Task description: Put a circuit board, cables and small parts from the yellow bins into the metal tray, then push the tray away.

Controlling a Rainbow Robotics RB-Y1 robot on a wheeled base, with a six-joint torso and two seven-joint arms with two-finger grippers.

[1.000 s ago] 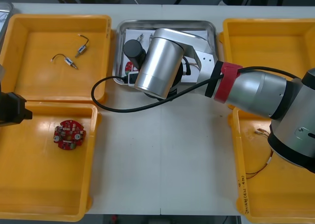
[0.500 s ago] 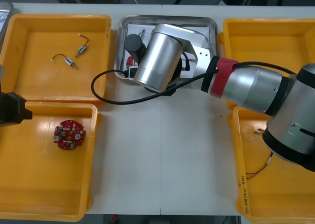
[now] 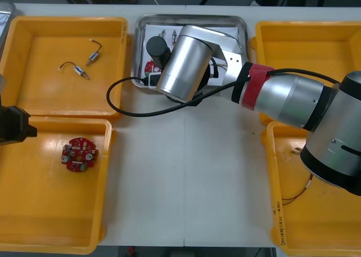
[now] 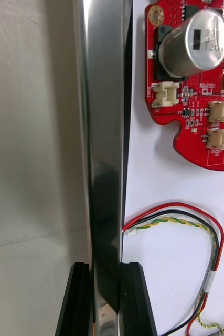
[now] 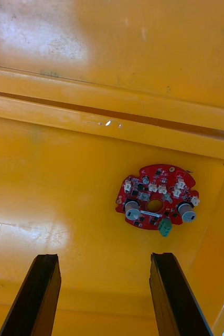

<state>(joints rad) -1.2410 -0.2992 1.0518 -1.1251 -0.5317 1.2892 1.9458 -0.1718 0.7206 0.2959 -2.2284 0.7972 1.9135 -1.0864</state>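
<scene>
On metal tray [image 4: 104, 131] rim, right jaws clamped

Silver cylinder [image 4: 192, 44] on red circuit board [image 4: 194, 137]: dark stripe reads "330", "120". Board's own lettering illegible.

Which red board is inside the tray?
The board beside the cable, inside the tray, near the right gripper pinching its rim. The other board lies in a yellow bin, near the open left gripper.
</scene>
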